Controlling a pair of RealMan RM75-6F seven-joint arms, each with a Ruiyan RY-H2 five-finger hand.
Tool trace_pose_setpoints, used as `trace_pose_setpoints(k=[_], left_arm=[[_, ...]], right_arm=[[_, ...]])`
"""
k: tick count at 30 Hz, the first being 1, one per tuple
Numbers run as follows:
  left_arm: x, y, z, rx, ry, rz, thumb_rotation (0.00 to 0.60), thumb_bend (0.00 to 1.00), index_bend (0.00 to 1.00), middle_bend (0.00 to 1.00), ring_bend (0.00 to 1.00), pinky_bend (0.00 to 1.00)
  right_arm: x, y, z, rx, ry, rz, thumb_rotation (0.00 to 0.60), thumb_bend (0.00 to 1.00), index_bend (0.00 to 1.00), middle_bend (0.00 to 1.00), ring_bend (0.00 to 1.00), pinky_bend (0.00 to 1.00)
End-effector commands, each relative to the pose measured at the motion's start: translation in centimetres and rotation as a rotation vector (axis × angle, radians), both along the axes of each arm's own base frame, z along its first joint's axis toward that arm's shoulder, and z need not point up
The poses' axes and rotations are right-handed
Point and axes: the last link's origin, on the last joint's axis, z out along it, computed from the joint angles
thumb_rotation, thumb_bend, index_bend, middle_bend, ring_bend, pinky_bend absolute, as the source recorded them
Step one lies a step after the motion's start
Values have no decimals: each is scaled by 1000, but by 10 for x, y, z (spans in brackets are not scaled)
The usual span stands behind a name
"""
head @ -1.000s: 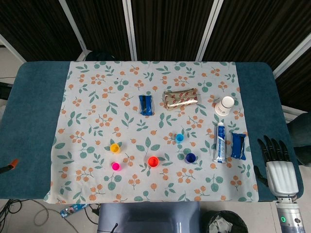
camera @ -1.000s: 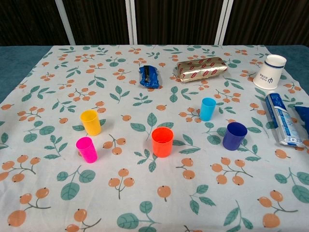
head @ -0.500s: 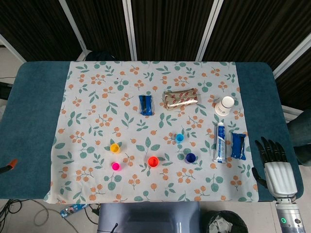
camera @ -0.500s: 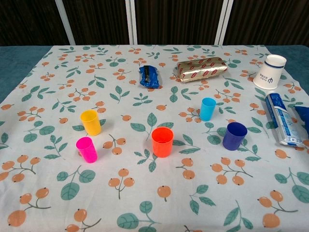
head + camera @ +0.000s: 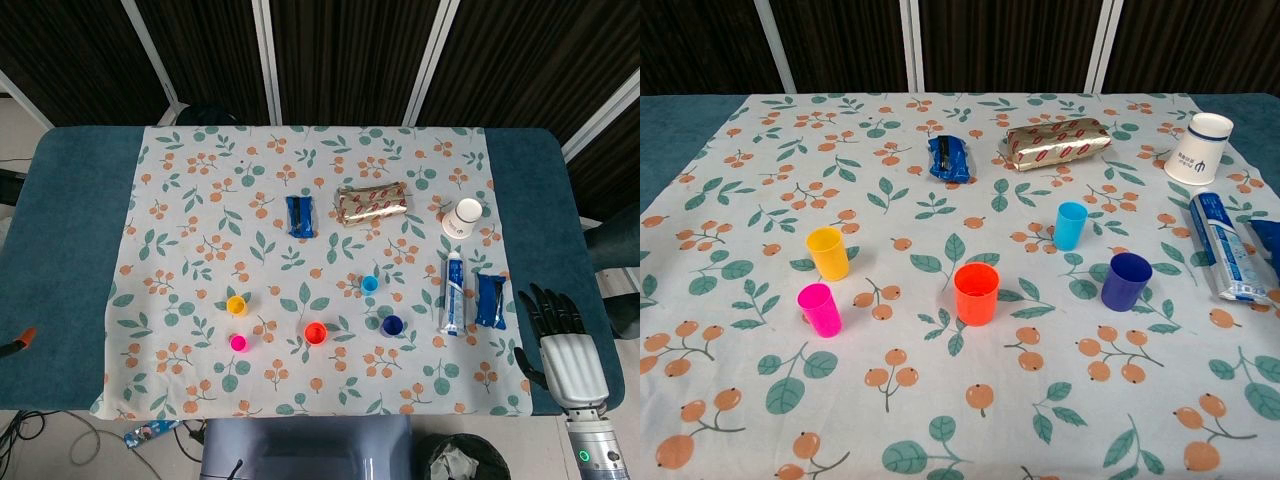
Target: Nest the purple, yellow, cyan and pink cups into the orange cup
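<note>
Right now your right hand [image 5: 570,345] sits at the table's near right corner, over the blue surface just off the edge of the floral cloth [image 5: 940,220], palm back up, fingers spread and holding nothing. The tip of your left hand shows at the left edge of the head view.

All five cups stand upright and apart on the cloth, none nested. The orange cup [image 5: 976,293] is at the near centre. To its left stand the yellow cup [image 5: 827,252] and, nearer you, the pink cup [image 5: 819,309], close to each other but not touching. To its right stands the purple cup [image 5: 1126,281], with the smaller cyan cup [image 5: 1071,225] a little farther back between orange and purple.

Farther back on the cloth lie a blue packet [image 5: 949,158] and a gold-wrapped package [image 5: 1055,142] with red print. A white paper cup [image 5: 1198,148] stands upside down near the far right edge. Near your right hand, a toothpaste tube [image 5: 453,293] lies lengthwise, with another blue packet [image 5: 489,299] just beside it on the cloth's right margin.
</note>
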Motion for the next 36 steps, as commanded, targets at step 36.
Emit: trace_pose_setpoints(k=[36], left_arm=[[-5,2,7,13,-32,12,600,88,95,0,0,11]], right_arm=[[99,-91,-96,563,-83,72,600,374,292,0,16,98]])
